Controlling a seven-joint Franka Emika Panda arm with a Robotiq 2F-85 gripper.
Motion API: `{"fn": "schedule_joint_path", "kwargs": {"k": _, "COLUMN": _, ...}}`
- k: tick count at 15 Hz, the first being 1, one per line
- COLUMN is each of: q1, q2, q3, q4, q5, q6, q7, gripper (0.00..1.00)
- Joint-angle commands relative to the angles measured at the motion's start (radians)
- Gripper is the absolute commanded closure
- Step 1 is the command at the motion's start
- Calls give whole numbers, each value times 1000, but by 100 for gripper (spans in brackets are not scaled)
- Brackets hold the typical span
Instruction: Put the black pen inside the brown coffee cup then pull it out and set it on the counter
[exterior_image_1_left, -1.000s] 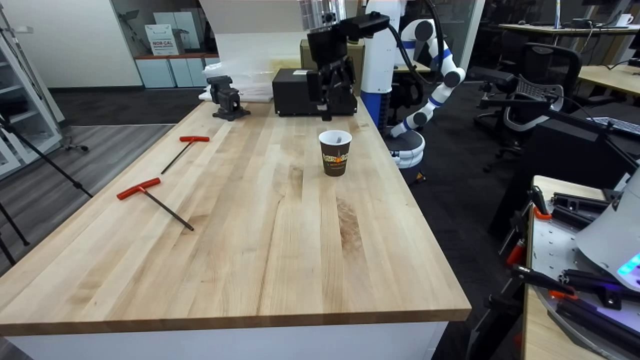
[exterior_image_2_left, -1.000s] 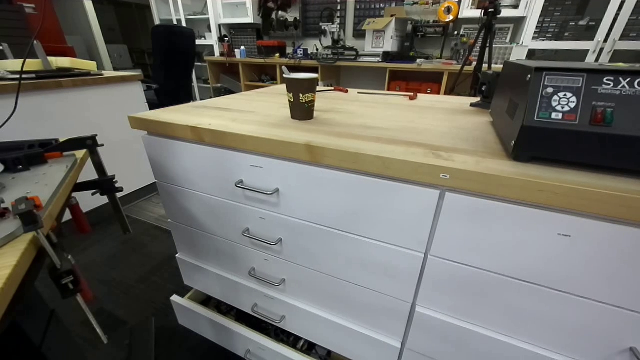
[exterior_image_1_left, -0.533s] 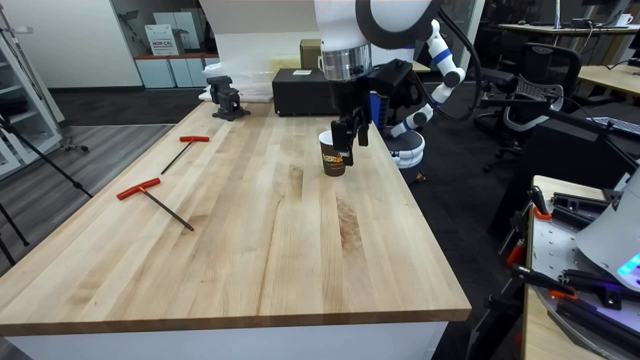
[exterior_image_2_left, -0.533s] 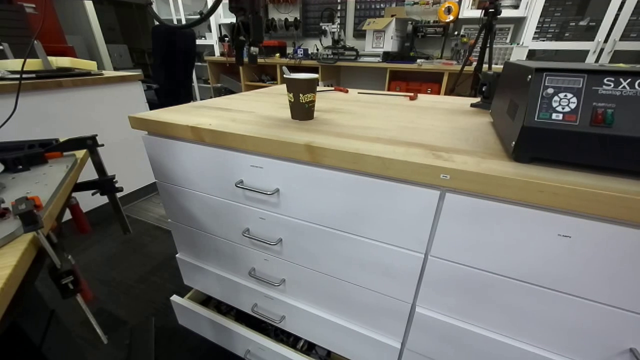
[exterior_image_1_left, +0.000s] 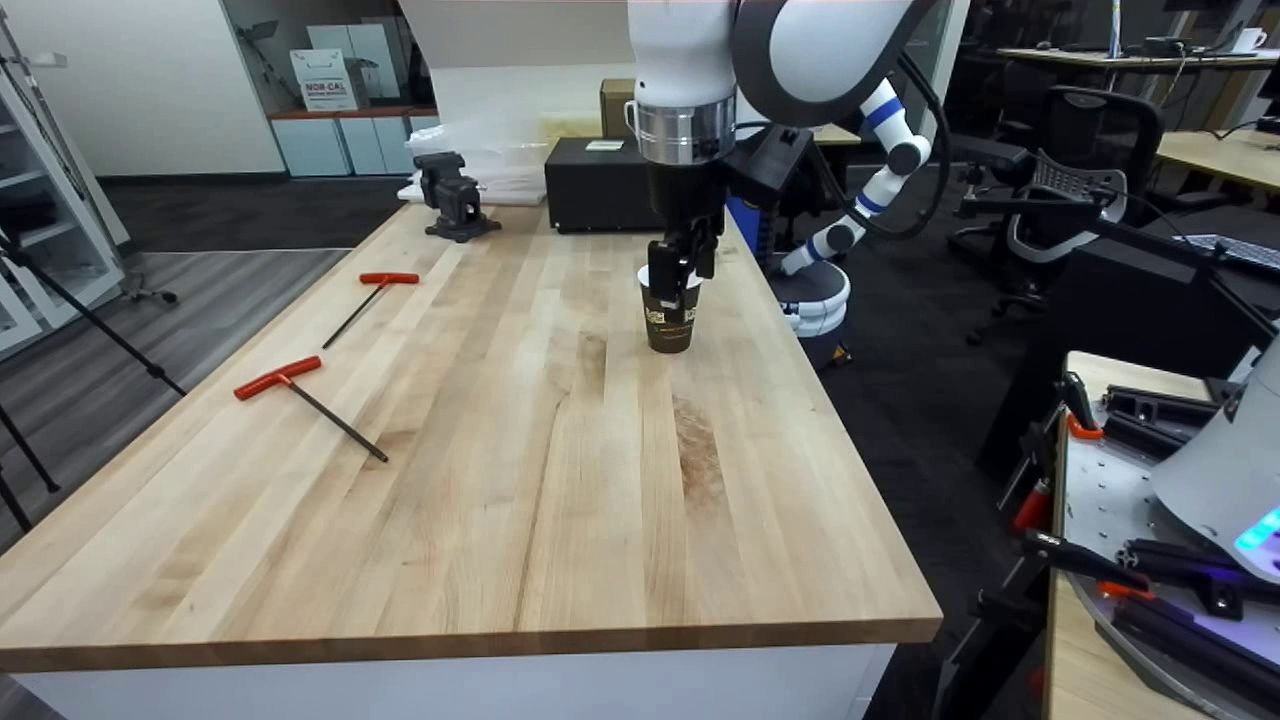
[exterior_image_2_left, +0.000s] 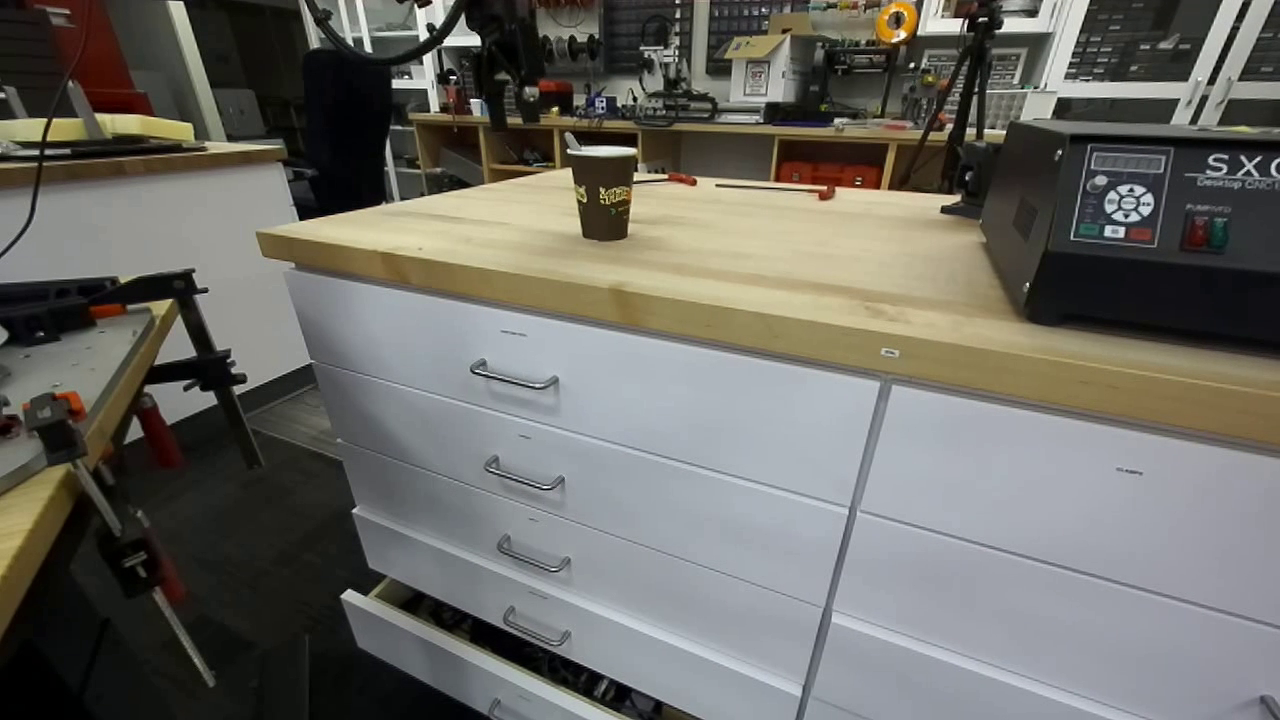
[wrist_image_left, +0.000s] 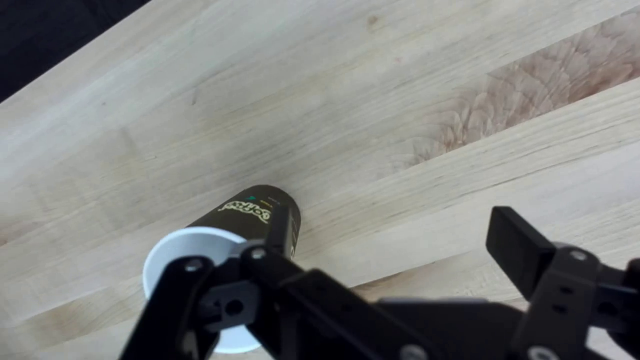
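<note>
Wrist view: jaws parted and empty, the gripper (wrist_image_left: 390, 230) hangs off-centre from the brown coffee cup (wrist_image_left: 237, 217); in an exterior view the black pen (exterior_image_2_left: 572, 141) leans inside, silvery end poking out; extraction likely wants centring there first, then a straight lift

Silvery-tipped pen (exterior_image_2_left: 571, 141) leans inside upright brown cup (exterior_image_2_left: 604, 200) on the counter (exterior_image_2_left: 800, 245)

The brown coffee cup (exterior_image_2_left: 603, 205) is hiding most of the pen (exterior_image_2_left: 571, 141). In the wrist view, the gripper (wrist_image_left: 395, 237) is covering part of the cup. In an exterior view, the edge is cropping the CNC box (exterior_image_2_left: 1140, 260).
</note>
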Motion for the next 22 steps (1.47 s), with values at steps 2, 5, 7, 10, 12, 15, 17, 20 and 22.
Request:
{"fn": "schedule_joint_path", "kwargs": {"k": 2, "q1": 12, "q2": 16, "q3": -19, "q4": 52, "q5": -75, "q6": -7, "q7": 42, "gripper": 0}}
{"fn": "schedule_joint_path", "kwargs": {"k": 5, "q1": 9, "q2": 56, "q3": -34, "q4": 96, "q5": -113, "q6": -15, "q7": 46, "gripper": 0}}
{"fn": "schedule_joint_path", "kwargs": {"k": 7, "q1": 8, "q2": 83, "q3": -46, "q4": 125, "q5": -119, "q6": -24, "q7": 45, "gripper": 0}}
{"fn": "schedule_joint_path", "kwargs": {"k": 10, "q1": 7, "q2": 113, "q3": -62, "q4": 154, "q5": -109, "q6": -33, "q7": 35, "gripper": 8}}
{"fn": "schedule_joint_path", "kwargs": {"k": 12, "q1": 8, "q2": 120, "q3": -70, "q4": 153, "q5": -101, "q6": -31, "q7": 36, "gripper": 33}}
{"fn": "schedule_joint_path", "kwargs": {"k": 15, "q1": -3, "q2": 127, "q3": -66, "q4": 166, "q5": -57, "q6": -57, "q7": 2, "gripper": 4}}
{"fn": "schedule_joint_path", "kwargs": {"k": 17, "q1": -13, "q2": 124, "q3": -60, "q4": 177, "q5": -18, "q6": -86, "q7": -15, "gripper": 0}}
{"fn": "schedule_joint_path", "kwargs": {"k": 20, "q1": -15, "q2": 122, "q3": -61, "q4": 199, "q5": 14, "q6": -125, "q7": -21, "gripper": 26}}
{"fn": "schedule_joint_path", "kwargs": {"k": 22, "q1": -15, "q2": 124, "q3": -62, "q4": 212, "q5": 24, "q6": -149, "q7": -17, "gripper": 40}}
